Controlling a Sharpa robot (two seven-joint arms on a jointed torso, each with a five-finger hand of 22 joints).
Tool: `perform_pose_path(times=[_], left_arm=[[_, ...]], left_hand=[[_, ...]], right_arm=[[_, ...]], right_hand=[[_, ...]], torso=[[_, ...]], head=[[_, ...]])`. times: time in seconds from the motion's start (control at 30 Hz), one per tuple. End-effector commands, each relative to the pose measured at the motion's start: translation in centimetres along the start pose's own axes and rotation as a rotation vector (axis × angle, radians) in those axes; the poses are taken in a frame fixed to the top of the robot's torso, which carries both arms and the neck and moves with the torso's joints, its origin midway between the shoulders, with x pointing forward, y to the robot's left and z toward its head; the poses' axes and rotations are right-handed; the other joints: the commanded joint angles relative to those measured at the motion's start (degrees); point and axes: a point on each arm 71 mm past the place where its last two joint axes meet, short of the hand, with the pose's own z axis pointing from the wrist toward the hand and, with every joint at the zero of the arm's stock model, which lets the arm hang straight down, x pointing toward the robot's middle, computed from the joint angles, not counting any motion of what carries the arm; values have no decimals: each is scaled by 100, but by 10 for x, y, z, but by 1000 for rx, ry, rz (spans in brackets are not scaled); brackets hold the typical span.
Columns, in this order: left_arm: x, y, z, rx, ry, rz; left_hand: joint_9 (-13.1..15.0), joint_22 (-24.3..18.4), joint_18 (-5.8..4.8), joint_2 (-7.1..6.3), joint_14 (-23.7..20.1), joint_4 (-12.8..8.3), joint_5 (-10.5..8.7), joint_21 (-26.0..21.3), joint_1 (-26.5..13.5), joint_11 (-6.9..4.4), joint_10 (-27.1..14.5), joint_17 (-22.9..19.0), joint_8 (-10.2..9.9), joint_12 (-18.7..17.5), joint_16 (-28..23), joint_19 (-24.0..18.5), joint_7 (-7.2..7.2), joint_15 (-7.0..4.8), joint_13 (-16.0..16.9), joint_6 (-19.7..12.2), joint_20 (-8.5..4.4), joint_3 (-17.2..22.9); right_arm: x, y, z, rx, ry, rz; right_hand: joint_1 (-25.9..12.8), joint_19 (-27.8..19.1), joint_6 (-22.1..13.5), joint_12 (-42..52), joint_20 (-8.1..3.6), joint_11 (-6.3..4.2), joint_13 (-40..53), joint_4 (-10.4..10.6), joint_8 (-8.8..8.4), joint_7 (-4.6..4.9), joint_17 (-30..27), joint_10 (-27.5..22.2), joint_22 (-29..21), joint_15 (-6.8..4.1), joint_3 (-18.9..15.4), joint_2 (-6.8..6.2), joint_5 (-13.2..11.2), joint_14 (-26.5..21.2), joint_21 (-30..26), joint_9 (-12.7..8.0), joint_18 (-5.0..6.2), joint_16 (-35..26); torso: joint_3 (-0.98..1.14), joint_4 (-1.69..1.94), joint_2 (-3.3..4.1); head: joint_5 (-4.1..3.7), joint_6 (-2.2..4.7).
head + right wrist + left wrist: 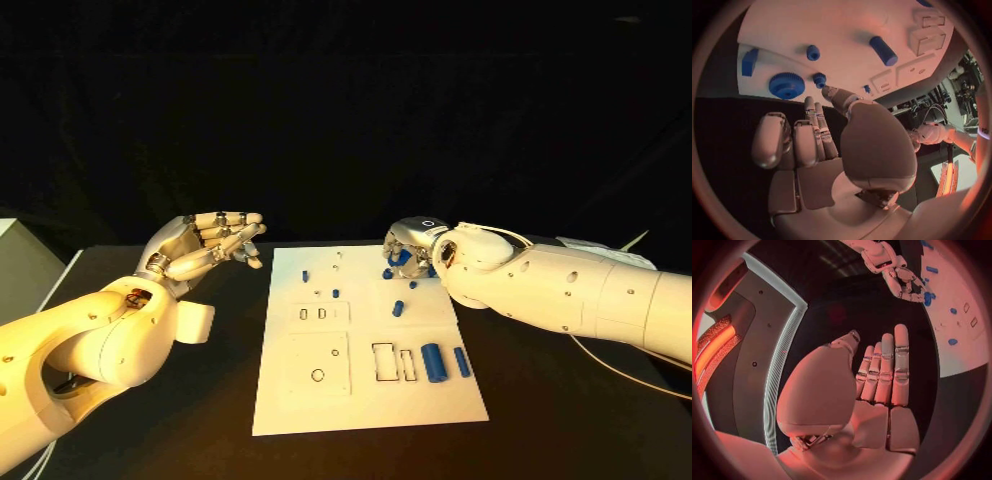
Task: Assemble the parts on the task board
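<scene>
The white task board (pixel 368 400) lies in the middle of the black table. Two blue cylinders (pixel 431 362) lie near its right edge, and small blue pegs (pixel 398 308) stand further back. My right hand (pixel 411 245) hovers over the board's far right corner with nothing in it. In the right wrist view its fingers (pixel 817 130) reach toward a blue gear (pixel 787 85) and a small blue peg (pixel 819 79), with one fingertip right beside the peg. My left hand (pixel 209 245) is raised in the air left of the board, fingers partly bent and holding nothing.
A white box (pixel 22 265) stands at the table's left edge, and white cables (pixel 620 245) run behind my right arm. The board has rectangular recesses (pixel 387 362) and a round hole (pixel 317 375) near its front. A blue block (pixel 749 61) lies by the gear.
</scene>
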Motion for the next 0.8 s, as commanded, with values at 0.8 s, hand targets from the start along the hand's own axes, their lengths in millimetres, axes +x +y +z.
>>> perform_pose_path(times=[0.8], left_arm=[[-2, -1, -1, -3, 11, 8]], left_hand=[[10, 67, 16, -44, -80, -8, -5, 122, 38, 3, -33, 12, -49, -25, 60, -109, 6, 6, 0, 38, 8, 53]], right_arm=[[10, 2, 0, -11, 58, -25]], right_hand=[[84, 113, 155, 3, 80, -1, 50, 7, 73, -4, 17, 54, 88, -2, 29, 44, 20, 269, 89, 89, -20, 93]], torso=[[-15, 33, 102]], head=[[12, 17]])
